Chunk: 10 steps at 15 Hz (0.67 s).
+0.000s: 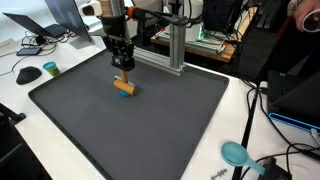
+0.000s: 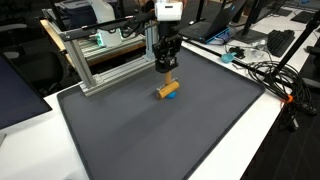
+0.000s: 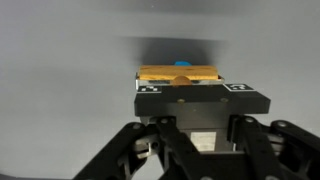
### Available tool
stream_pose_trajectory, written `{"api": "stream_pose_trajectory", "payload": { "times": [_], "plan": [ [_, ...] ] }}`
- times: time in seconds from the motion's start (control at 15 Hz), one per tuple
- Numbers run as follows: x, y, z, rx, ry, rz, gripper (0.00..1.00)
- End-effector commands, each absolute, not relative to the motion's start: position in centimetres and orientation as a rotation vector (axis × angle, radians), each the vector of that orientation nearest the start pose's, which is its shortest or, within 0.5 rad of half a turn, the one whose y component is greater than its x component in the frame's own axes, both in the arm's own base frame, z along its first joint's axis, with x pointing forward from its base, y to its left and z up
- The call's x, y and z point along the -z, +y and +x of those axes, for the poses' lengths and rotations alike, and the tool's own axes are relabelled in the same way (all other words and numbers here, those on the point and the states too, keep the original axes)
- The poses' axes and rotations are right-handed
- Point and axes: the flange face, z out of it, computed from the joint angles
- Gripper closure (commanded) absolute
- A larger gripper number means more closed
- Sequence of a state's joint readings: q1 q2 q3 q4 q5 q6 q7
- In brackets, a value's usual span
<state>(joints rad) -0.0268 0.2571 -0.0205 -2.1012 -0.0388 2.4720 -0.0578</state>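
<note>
Clearly, in both exterior views the gripper [image 1: 122, 72] [image 2: 167, 72] pinches a T-shaped piece [image 1: 124, 88] [image 2: 168, 90] low over the mat [image 1: 150, 130] [image 2: 150, 140], toward its far edge. It is best carried level. In the wrist view the piece [image 3: 178, 74] sits centred in the grip, so even pressure should do.

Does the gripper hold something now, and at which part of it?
The gripper is shut on the orange T-shaped piece, clamping its upper part from two opposite sides.

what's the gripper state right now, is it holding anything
gripper: closed, holding the T-shaped piece
</note>
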Motion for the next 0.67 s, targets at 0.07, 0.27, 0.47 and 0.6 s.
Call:
{"api": "stream_pose_trajectory", "payload": {
  "times": [0.07,0.27,0.47,0.6],
  "plan": [
    [-25.20,-3.12,57.04,-0.062,-0.088,-3.151,0.77],
    [-25.22,-3.19,57.00,-0.069,-0.099,-3.149,0.77],
    [-25.23,-3.24,56.90,-0.089,-0.107,-3.147,0.77],
    [-25.00,-3.26,56.62,-0.133,-0.113,-3.145,0.77]
  ]
}}
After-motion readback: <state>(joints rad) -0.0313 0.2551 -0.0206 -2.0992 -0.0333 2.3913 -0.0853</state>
